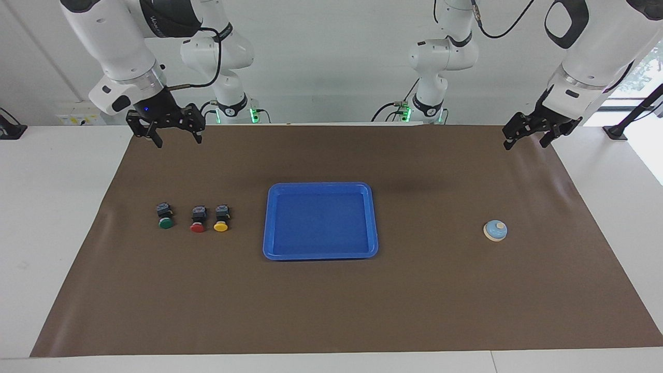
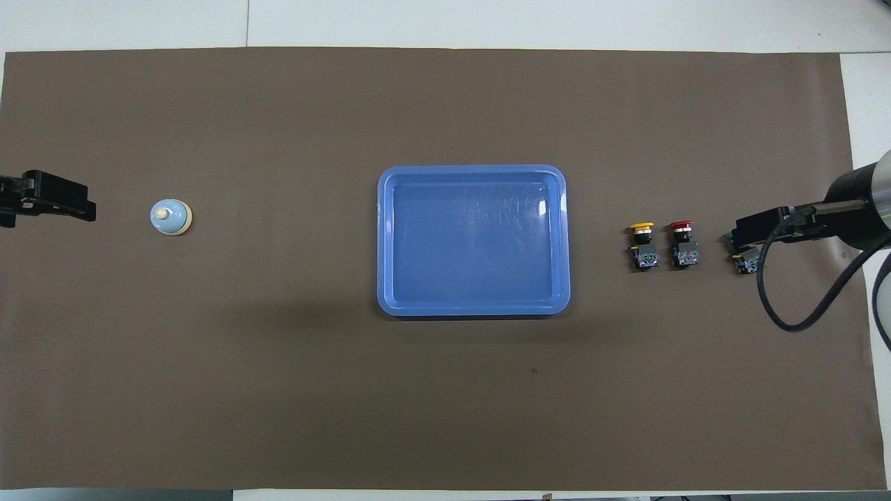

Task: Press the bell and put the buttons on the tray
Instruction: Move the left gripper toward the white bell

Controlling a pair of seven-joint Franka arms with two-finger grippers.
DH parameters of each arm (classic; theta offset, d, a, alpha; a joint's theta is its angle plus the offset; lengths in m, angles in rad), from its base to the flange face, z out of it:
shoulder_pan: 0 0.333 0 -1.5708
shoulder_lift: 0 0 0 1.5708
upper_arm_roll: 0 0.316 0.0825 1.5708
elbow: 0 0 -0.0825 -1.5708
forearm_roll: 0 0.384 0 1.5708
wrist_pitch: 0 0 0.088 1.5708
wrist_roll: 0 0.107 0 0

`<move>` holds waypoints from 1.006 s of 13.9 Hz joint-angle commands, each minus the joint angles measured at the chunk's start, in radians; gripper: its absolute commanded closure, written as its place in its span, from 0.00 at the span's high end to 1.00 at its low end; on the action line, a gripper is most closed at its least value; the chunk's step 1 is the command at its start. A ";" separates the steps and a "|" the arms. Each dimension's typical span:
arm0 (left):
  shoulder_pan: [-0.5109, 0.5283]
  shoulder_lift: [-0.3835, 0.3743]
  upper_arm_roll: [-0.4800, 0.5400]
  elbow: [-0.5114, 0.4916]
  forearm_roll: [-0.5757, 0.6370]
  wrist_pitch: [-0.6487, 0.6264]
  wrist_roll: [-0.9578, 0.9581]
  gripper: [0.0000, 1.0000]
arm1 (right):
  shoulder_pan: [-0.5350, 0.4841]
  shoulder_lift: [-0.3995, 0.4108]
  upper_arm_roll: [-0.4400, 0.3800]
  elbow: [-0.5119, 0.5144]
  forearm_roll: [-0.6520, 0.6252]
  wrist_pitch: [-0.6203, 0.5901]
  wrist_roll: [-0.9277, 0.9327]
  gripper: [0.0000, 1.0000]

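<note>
A blue tray [image 1: 320, 256] is sitting at the middle of a brown mat [image 1: 331, 311], empty. Seen from overhead, the bell [image 2: 170, 217] is resting at the tray's nine o'clock, toward the left arm's end; the yellow button [image 2: 643, 245], red button [image 2: 683, 243] and green button [image 1: 165, 216] are lying on their sides in a row at its three o'clock, yellow closest to the tray.

The left gripper [image 1: 527, 140] is hanging raised over its own end of the mat, fingers spread wide and holding nothing, the bell well apart from them. The right gripper [image 1: 177, 139] is hovering likewise, fingers wide and empty, the green button lying well below and apart from its tips; overhead it is partly covering that button.
</note>
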 commanded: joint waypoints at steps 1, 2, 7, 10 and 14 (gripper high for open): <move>0.000 0.005 0.003 0.013 -0.001 -0.009 -0.009 1.00 | -0.017 -0.017 0.014 -0.013 -0.010 -0.007 0.010 1.00; 0.002 0.005 0.003 0.013 -0.001 -0.009 -0.008 1.00 | -0.017 -0.017 0.014 -0.013 -0.010 -0.007 0.010 1.00; 0.012 -0.032 0.007 -0.085 0.000 0.094 -0.049 0.78 | -0.017 -0.017 0.014 -0.013 -0.010 -0.007 0.010 1.00; 0.049 -0.017 0.007 -0.102 0.000 0.103 -0.048 0.00 | -0.017 -0.017 0.014 -0.013 -0.010 -0.007 0.010 1.00; 0.073 0.043 0.007 -0.142 0.003 0.207 -0.011 0.00 | -0.017 -0.017 0.014 -0.013 -0.010 -0.007 0.010 1.00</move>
